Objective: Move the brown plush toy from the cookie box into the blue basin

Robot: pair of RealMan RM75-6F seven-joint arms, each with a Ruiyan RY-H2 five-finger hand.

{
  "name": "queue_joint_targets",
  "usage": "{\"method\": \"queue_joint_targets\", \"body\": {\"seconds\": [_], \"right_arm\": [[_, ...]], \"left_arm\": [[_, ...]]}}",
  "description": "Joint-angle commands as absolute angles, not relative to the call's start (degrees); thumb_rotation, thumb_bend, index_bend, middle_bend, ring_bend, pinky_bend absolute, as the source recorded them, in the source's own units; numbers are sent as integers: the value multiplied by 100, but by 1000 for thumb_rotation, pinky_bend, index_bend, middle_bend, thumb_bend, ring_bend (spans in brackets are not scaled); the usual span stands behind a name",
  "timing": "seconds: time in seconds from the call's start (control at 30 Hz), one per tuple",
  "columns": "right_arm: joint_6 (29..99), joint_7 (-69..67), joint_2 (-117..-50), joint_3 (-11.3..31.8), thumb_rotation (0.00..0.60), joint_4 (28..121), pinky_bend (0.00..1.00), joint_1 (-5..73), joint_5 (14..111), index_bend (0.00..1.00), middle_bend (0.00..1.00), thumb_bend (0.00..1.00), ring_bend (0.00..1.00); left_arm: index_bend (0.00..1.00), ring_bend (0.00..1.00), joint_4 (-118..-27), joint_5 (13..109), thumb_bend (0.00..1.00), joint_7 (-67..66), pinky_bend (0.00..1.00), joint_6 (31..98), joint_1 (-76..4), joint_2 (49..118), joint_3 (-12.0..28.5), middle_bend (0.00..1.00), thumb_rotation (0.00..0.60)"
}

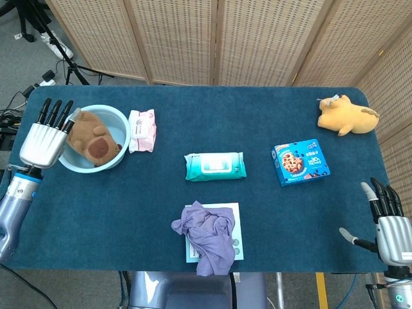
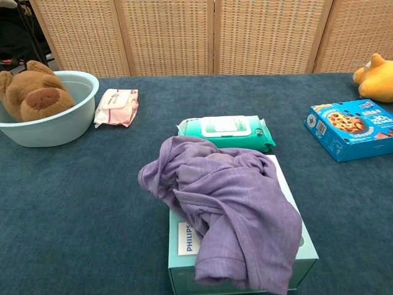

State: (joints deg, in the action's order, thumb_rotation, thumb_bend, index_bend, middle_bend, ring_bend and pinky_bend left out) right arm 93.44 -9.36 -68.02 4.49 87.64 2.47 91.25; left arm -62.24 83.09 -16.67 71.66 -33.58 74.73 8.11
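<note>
The brown plush toy lies inside the blue basin at the table's far left; in the chest view the plush toy fills the left part of the basin. My left hand hovers just left of the basin with fingers spread and holds nothing. The cookie box lies flat at the right with nothing on it, and the cookie box shows at the right edge of the chest view. My right hand hangs open off the table's front right corner.
A pink wipes pack touches the basin's right side. A green wipes pack lies mid-table. A purple cloth drapes over a light box at the front edge. A yellow plush sits at the back right.
</note>
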Motion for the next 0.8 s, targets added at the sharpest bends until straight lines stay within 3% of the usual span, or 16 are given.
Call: {"method": "queue_joint_targets", "body": {"seconds": [0.03,0.1,0.33,0.53,0.8], "right_arm": [[9271,-929,-6817,438,600,8720,0,278,9118,0,0,0,0],[9247,-904,-6832,438,600,8679,0,293,9119,0,0,0,0],[9143,-798,-6838,397,600,8614,0,336,9148,0,0,0,0],[9049,-695,-6852,356,600,8612,0,375,9173,0,0,0,0],[8910,-677,-6847,357,600,8641,0,410,9068,0,0,0,0]], "left_arm": [[0,0,-8181,8245,45,-958,0,8357,-2455,7135,758,0,600],[0,0,-8858,8148,53,-1005,0,8429,-2168,6955,575,0,600],[0,0,-9783,7818,88,-908,0,8466,-1506,6777,96,0,600],[0,0,-9590,7691,103,-703,0,8684,-1000,7014,-127,0,600],[0,0,-9284,7695,111,-552,0,8789,-827,7054,19,0,600]]}}
